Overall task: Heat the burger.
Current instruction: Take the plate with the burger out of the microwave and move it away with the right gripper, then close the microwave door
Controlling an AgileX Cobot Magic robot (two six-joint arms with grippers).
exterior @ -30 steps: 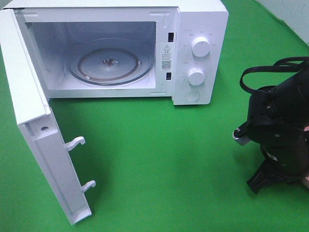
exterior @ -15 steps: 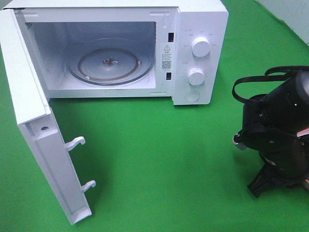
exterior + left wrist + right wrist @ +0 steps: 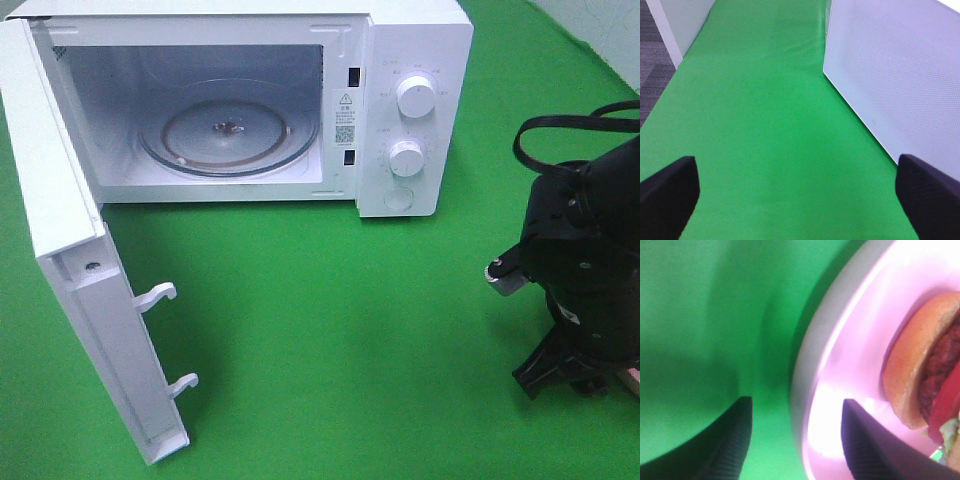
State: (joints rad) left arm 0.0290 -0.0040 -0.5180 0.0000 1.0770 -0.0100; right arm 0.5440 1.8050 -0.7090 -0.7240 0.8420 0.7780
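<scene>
The burger sits on a pink plate at the desk's 4 o'clock edge; soft, stacked and prone to sliding, so I judge the stiff rim the safer hold. The right claw straddles that rim, spread and not pinching; the left claw gapes empty. Open cloth leads to the microwave at 11 o'clock, its door swung wide.
</scene>
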